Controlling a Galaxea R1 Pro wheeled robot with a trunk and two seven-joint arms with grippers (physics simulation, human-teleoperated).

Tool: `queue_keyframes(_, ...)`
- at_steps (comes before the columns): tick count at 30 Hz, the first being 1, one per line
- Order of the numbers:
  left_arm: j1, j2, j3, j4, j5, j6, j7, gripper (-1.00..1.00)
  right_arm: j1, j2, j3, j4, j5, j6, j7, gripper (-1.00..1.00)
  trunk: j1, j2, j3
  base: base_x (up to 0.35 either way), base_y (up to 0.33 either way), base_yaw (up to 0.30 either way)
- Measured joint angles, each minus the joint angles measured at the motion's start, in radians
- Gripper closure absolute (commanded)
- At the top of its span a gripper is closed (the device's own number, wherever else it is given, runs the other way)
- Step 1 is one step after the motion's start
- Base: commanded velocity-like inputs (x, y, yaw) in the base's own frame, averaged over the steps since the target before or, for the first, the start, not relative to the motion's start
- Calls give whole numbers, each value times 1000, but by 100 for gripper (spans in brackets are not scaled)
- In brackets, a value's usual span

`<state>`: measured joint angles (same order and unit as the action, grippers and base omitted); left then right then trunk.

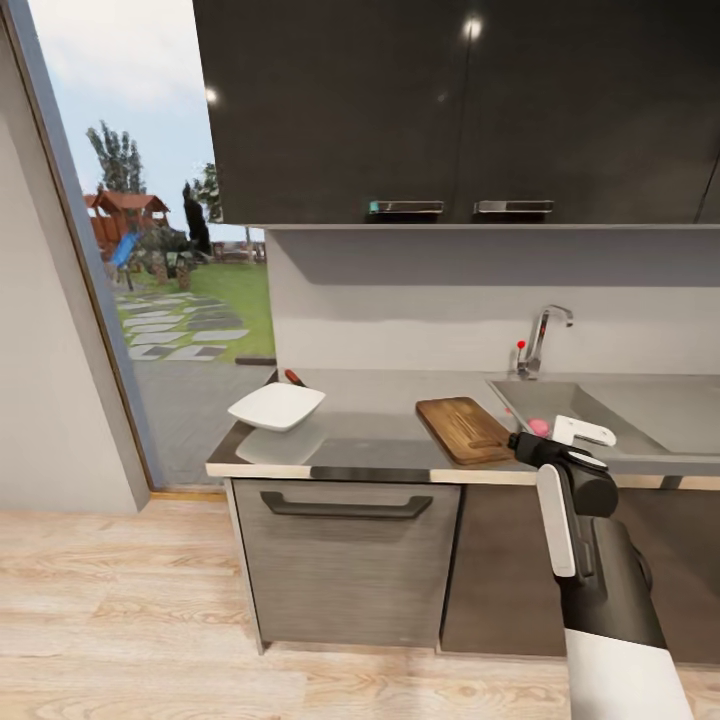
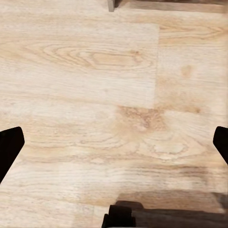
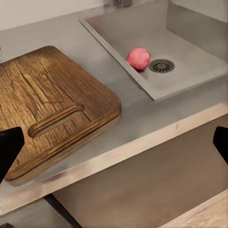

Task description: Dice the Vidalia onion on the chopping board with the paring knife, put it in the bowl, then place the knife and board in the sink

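Note:
The pink-red onion (image 3: pixel 138 58) lies in the steel sink (image 3: pixel 190 38) beside the round drain (image 3: pixel 162 65); the head view shows the onion (image 1: pixel 539 427) just past my right gripper (image 1: pixel 585 434). That gripper (image 3: pixel 114 152) is open and hovers over the countertop's (image 1: pixel 370 420) front edge, between the wooden chopping board (image 3: pixel 52 118) and the sink (image 1: pixel 610 400). The board (image 1: pixel 463 428) lies flat left of the basin. Further left sits the white bowl (image 1: pixel 275 405), with the paring knife's red handle (image 1: pixel 293 377) poking out behind it. My left gripper (image 2: pixel 114 152) is open above the plank floor.
A chrome faucet with a red knob (image 1: pixel 540 340) rises behind the sink. Dark upper cabinets (image 1: pixel 450 110) hang over the counter, and a grey drawer front with a dark handle (image 1: pixel 345 506) sits below. A glazed opening to a garden (image 1: pixel 170 300) stands at the left.

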<state>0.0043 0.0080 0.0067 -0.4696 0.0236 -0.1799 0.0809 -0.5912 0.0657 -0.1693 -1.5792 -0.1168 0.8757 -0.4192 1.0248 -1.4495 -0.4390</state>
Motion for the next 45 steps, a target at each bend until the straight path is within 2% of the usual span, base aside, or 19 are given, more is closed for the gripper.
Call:
queue_keyframes(18, 0, 0, 0, 0, 0, 0, 0, -100, 0, -2, 1, 4, 5, 0, -8, -100, 0, 0, 0, 130, 92, 0)
queue_keyframes(19, 0, 0, 0, 0, 0, 0, 0, -100, 0, -2, 1, 4, 5, 0, -25, -100, 0, 0, 0, 5, 2, 0)
queue_keyframes(20, 0, 0, 0, 0, 0, 0, 0, -100, 0, -2, 2, 6, 5, -1, -70, -100, 0, 0, 0, 4, 2, 0)
queue_keyframes(27, 0, 0, 0, 0, 0, 0, -1, -100, 0, -2, 2, 29, 3, -3, -126, -100, 0, 0, 0, 1, 0, 0)
queue_keyframes(45, 0, -1, 0, 0, 1, 0, -2, -100, 0, -2, 4, 70, 3, -1, -130, -100, 0, 0, 0, 61, 16, 0)
